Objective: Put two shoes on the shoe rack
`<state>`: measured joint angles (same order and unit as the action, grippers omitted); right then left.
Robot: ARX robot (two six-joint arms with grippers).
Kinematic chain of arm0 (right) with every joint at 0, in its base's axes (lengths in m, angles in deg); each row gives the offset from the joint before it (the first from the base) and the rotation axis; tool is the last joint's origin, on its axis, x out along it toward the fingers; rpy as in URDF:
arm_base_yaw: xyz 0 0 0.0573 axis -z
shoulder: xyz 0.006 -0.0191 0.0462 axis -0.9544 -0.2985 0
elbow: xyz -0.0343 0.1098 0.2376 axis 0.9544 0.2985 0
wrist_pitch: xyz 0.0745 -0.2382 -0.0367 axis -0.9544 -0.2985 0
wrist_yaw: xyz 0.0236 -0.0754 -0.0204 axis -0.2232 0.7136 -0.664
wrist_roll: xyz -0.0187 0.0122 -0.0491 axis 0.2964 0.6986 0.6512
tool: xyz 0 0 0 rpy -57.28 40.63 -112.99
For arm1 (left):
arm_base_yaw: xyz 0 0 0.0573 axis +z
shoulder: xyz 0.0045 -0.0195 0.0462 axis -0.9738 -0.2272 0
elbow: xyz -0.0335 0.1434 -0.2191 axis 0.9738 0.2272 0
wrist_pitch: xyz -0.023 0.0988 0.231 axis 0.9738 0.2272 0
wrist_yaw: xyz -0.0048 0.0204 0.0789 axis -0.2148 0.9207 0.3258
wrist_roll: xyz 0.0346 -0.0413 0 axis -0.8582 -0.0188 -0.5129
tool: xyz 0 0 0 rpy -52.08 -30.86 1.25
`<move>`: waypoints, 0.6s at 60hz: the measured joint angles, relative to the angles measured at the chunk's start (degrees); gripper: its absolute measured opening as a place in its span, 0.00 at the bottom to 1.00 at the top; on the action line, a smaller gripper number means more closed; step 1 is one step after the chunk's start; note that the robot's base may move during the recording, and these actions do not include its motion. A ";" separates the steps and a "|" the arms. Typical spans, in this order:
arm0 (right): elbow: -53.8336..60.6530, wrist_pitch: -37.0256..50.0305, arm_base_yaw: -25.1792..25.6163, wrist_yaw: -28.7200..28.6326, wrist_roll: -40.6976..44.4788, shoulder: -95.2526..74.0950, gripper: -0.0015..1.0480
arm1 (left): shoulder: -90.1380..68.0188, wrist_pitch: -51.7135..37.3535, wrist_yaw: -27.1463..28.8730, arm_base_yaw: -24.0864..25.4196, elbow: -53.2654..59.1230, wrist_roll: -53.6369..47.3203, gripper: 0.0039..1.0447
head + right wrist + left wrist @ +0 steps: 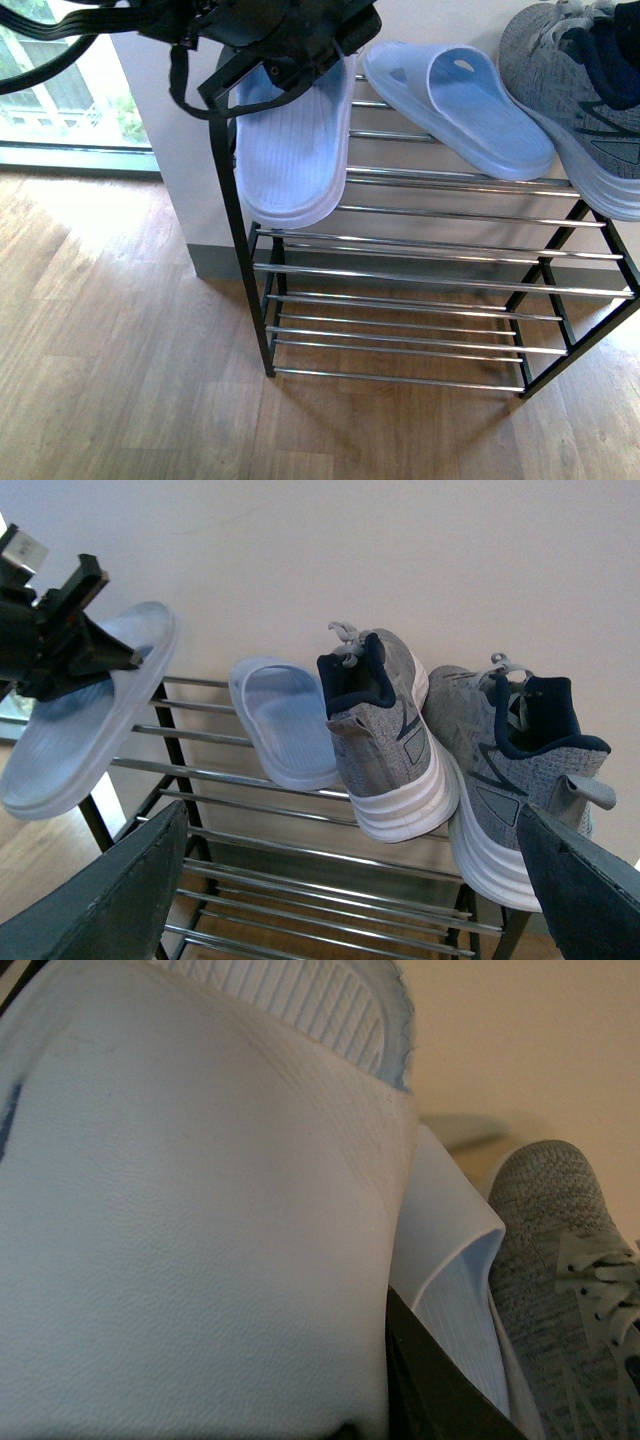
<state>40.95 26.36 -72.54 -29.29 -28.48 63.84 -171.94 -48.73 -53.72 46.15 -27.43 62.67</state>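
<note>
My left gripper is shut on a pale blue slipper and holds it tilted at the left end of the shoe rack's top tier, heel hanging over the front rod. This slipper fills the left wrist view. The second pale blue slipper lies on the top tier beside it, also in the right wrist view. Two grey sneakers stand on the top tier to its right. My right gripper is open and empty in front of the rack, its fingers wide apart.
A cream wall rises right behind the rack. The floor is brown wood. A bright window is at the far left. The rack's lower tiers hold nothing.
</note>
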 joint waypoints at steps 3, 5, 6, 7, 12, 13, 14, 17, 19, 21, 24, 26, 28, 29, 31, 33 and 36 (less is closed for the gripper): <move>0.00 0.00 0.00 0.02 0.00 0.00 0.91 | -1.97 1.33 -0.07 0.02 -2.84 0.22 0.02; 0.00 0.00 0.00 0.00 0.02 0.00 0.91 | -3.23 2.16 -0.09 0.02 -4.68 0.31 0.02; 0.00 0.00 0.00 0.00 0.00 0.00 0.91 | -3.80 2.45 -0.31 0.04 -5.53 0.48 0.02; 0.00 0.00 0.00 0.00 0.02 0.00 0.91 | -4.66 2.95 -0.48 0.04 -6.78 0.52 0.02; 0.00 0.00 0.00 0.00 0.00 0.00 0.91 | -7.76 4.61 -1.40 0.09 -11.08 0.90 0.02; 0.00 0.00 0.00 0.00 0.02 0.00 0.91 | -8.04 4.79 -1.51 0.09 -11.47 0.92 0.02; 0.00 0.00 0.00 -0.02 0.02 0.00 0.91 | -8.35 5.20 -1.55 0.11 -12.15 0.96 0.02; 0.00 0.00 0.00 0.00 0.00 0.00 0.91 | -9.16 6.36 -1.51 0.15 -13.46 1.07 0.02; 0.00 0.00 0.00 -0.02 0.00 0.00 0.91 | -9.75 7.19 -1.36 0.20 -14.36 1.07 0.02; 0.00 0.00 0.00 0.00 0.00 0.00 0.91 | -10.12 7.96 -0.98 0.26 -15.10 1.11 0.02; 0.00 0.00 0.00 -0.02 0.00 0.00 0.91 | -10.62 9.18 0.00 0.39 -15.96 1.31 0.02; 0.00 0.00 0.00 0.00 0.00 0.00 0.91 | -10.88 9.75 0.63 0.46 -16.33 1.75 0.02; 0.00 0.00 0.00 0.00 0.02 0.00 0.91 | -10.99 9.90 0.90 0.59 -16.48 2.08 0.02; 0.00 0.00 0.00 0.00 0.00 0.00 0.91 | -11.06 10.10 0.94 0.66 -16.57 2.29 0.05; 0.00 0.00 0.00 0.00 0.02 0.00 0.91 | -11.15 10.67 1.14 0.79 -16.74 2.32 0.10; 0.00 0.00 0.00 -0.02 0.02 0.00 0.91 | -11.15 11.15 1.29 0.87 -16.85 2.34 0.15; 0.00 0.00 0.00 0.00 0.00 0.00 0.91 | -11.15 11.54 1.53 1.03 -16.96 2.43 0.22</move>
<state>40.95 26.36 -72.54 -29.29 -28.48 63.84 -183.09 -37.19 -52.19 47.17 -44.39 65.09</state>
